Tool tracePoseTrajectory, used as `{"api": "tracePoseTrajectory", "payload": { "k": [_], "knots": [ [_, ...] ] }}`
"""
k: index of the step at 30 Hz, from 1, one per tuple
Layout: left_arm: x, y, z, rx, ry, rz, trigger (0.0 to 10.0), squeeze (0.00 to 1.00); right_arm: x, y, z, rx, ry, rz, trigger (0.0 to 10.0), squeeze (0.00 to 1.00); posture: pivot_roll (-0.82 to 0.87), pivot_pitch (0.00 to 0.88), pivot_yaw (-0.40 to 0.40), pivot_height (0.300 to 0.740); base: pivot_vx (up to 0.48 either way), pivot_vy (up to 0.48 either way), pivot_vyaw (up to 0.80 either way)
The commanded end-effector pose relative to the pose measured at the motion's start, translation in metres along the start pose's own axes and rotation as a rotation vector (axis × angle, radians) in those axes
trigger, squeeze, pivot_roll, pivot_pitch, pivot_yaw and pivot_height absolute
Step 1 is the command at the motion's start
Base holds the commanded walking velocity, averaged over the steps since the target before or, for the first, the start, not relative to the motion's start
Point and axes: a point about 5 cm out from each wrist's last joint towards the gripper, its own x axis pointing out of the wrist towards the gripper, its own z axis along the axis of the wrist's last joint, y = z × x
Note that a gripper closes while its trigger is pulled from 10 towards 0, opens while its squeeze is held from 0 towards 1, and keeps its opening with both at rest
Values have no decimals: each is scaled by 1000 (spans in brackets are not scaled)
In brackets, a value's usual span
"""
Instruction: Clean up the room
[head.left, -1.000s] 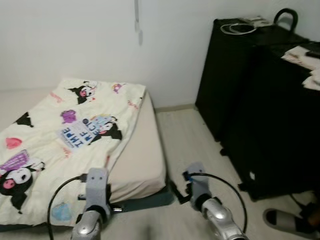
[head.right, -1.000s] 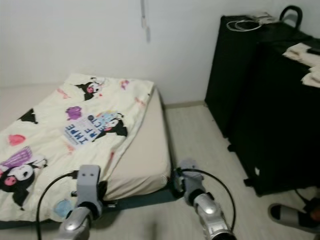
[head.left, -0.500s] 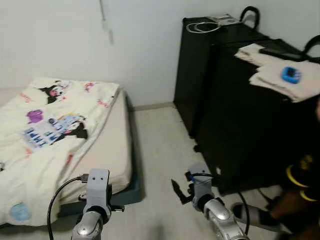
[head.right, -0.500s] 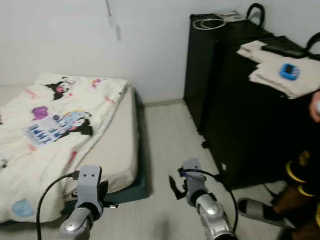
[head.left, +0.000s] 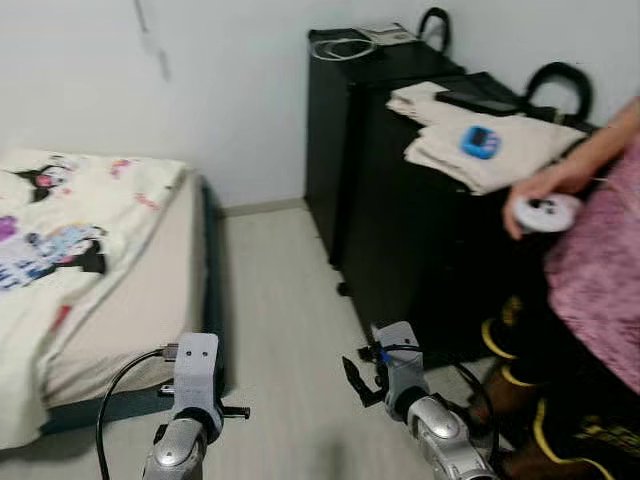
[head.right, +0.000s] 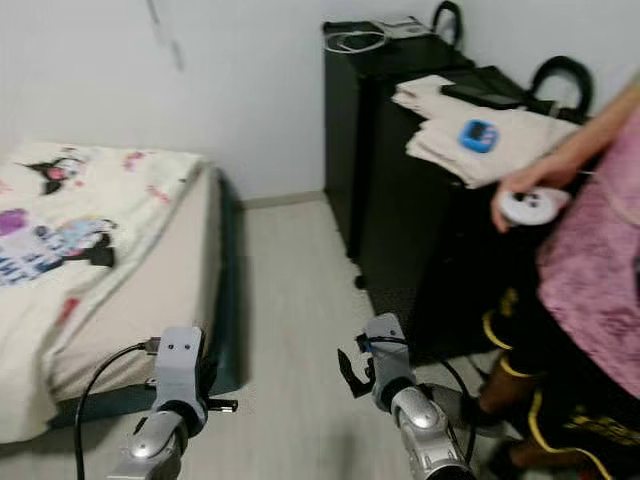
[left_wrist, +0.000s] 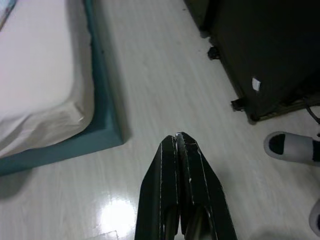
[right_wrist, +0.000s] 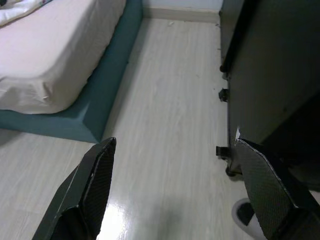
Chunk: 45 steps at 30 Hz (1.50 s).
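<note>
My left gripper (left_wrist: 177, 136) hangs low over pale wood floor (left_wrist: 165, 90), its two black fingers pressed together and holding nothing. My right gripper (right_wrist: 174, 144) also hangs low over the floor, fingers spread wide and empty. A low mattress (head.left: 120, 300) on a teal base, with a cartoon-print blanket (head.left: 50, 220), lies to my left. To my right, black cabinets (head.left: 400, 230) carry folded cream cloths (head.left: 500, 150) with a small blue object (head.left: 479, 141) on top. A white cable (head.left: 345, 46) lies on the far cabinet.
A person in a pink top (head.left: 600, 280) stands at the right, one hand holding a white controller (head.left: 540, 212) by the cabinet. A grey slipper (left_wrist: 292, 146) lies on the floor near the cabinet foot. Open floor runs between bed and cabinets to the white wall (head.left: 230, 90).
The camera has swung right: the bed has slid to the left edge, the cabinets to the centre, and the person has come into view. Both arms hang as before.
</note>
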Motion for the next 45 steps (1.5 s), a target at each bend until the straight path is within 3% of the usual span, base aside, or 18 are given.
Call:
{"api": "tracePoseTrajectory", "payload": {
  "k": [1,10,19,31,45],
  "knots": [
    [-3,5,-7,-1,27,13,10000,0,0,7,-4,14,14,16,10000,0,5,117,-26,740,0,0,0],
    [-3,2,-6,17,19,-5,10000,0,0,6,-4,9,17,17,10000,0,7,122,-29,740,0,0,0],
    [-4,-4,2,50,-68,-56,10000,0,1,4,1,-8,-16,-11,10000,0,9,118,-29,740,0,0,0],
    [-4,-6,7,32,-104,-86,10000,0,2,3,4,-2,-28,-21,10000,0,7,117,-25,740,0,0,0],
    [-3,-8,10,19,-122,-100,10000,0,3,2,4,3,-28,-21,10000,0,2,115,-26,740,295,0,0]
  ]
}}
